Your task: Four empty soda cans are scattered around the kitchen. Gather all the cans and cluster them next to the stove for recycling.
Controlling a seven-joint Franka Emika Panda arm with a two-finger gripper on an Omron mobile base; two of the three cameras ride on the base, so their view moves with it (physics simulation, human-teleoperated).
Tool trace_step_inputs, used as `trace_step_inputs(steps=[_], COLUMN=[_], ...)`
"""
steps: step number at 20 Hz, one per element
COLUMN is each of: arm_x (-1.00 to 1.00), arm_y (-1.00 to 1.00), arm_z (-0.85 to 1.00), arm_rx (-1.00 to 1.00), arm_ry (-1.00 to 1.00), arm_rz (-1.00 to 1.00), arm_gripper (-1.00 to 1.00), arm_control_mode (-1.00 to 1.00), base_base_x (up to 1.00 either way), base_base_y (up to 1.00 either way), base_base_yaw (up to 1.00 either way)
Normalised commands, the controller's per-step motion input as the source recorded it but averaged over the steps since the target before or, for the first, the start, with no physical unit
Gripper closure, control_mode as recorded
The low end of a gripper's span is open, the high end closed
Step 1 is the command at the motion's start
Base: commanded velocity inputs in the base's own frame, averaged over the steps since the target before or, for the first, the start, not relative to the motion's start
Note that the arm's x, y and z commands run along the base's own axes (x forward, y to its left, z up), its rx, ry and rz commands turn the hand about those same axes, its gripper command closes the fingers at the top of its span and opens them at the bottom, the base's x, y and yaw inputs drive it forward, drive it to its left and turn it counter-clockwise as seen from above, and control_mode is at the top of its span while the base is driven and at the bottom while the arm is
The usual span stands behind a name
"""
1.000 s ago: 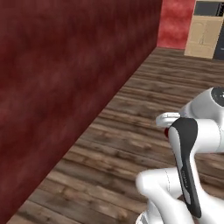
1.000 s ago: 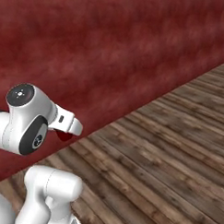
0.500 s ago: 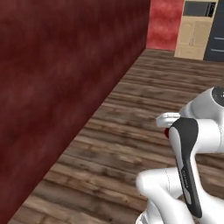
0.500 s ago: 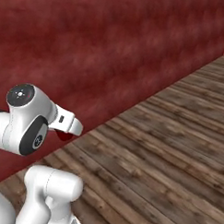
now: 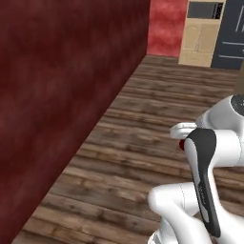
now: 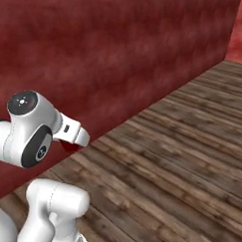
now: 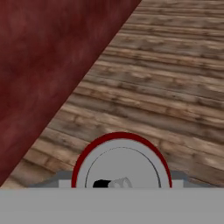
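The claw is clenched on a small red cylindrical soda can with a silver top, carried above the wooden plank floor beside a dark red wall. Empty, it is probably light, thin-walled and easily dented; a mid-body grip on the sides seems safest.

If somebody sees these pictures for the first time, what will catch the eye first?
A tall dark red wall takes up the left side, above a wooden plank floor. In the hand view, a red soda can with a silver top sits close at the bottom, in the end effector. Far back stand a beige cabinet and a dark refrigerator.
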Motion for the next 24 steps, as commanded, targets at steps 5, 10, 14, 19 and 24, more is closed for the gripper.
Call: trace_step_inputs(steps=[5,10,14,19,24], arm_x=[0.0,0.0,0.0,0.0,0.0], arm_y=[0.0,0.0,0.0,0.0,0.0], arm_z=[0.0,0.0,0.0,0.0,0.0], arm_rx=[0.0,0.0,0.0,0.0,0.0], arm_ry=[0.0,0.0,0.0,0.0,0.0], arm_rz=[0.0,0.0,0.0,0.0,0.0], arm_gripper=[1.0,1.0,1.0,1.0,1.0], arm_control_mode=[1.0,1.0,1.0,1.0,1.0], base_base_x=[0.99,0.95,1.0,0.99,0.99], base_base_y=[-0.01,-0.03,0.0,0.0,-0.01], base_base_yaw=[-0.19,-0.18,-0.21,-0.2,-0.2])
